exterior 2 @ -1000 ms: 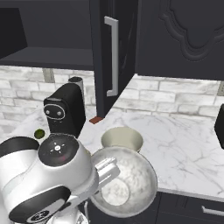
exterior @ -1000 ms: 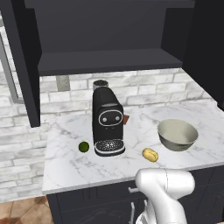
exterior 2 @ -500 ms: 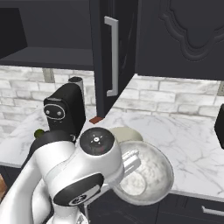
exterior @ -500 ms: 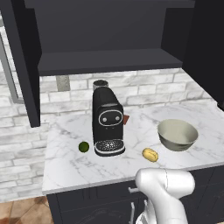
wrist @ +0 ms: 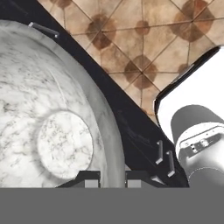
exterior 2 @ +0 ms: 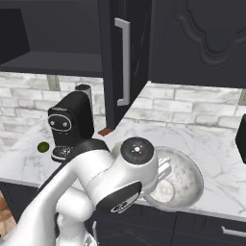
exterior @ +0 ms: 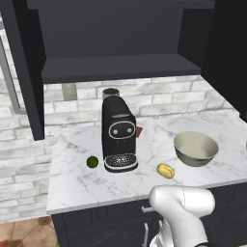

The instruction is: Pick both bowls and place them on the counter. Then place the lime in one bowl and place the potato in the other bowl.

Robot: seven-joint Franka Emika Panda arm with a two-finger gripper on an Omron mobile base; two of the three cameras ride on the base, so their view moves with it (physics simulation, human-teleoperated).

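In the hand view my gripper [wrist: 113,175] is shut on the rim of the white-grey marbled bowl [wrist: 57,131]. One dark fingertip [wrist: 89,177] is inside the rim and the other is outside it. From the right base view this bowl [exterior 2: 182,180] hangs in the air by the counter's [exterior 2: 216,149] front edge, partly behind my arm. The olive-beige bowl [exterior: 195,148] stands upright on the counter [exterior: 72,185] at the right. The yellow potato [exterior: 165,170] lies to its front left. Left of the coffee machine rests the dark green lime [exterior: 92,162], and the lime [exterior 2: 43,146] is also seen from the right.
A black coffee machine [exterior: 119,135] stands mid-counter, with a dark shelf [exterior: 120,67] above it. An open dark cabinet door [exterior 2: 122,62] with a metal handle hangs over the counter. Brown tiled floor [wrist: 144,39] lies below the held bowl.
My arm has swung to the right with the marbled bowl, which has moved right and slightly up in the right base view. The arm now covers the olive-beige bowl there.
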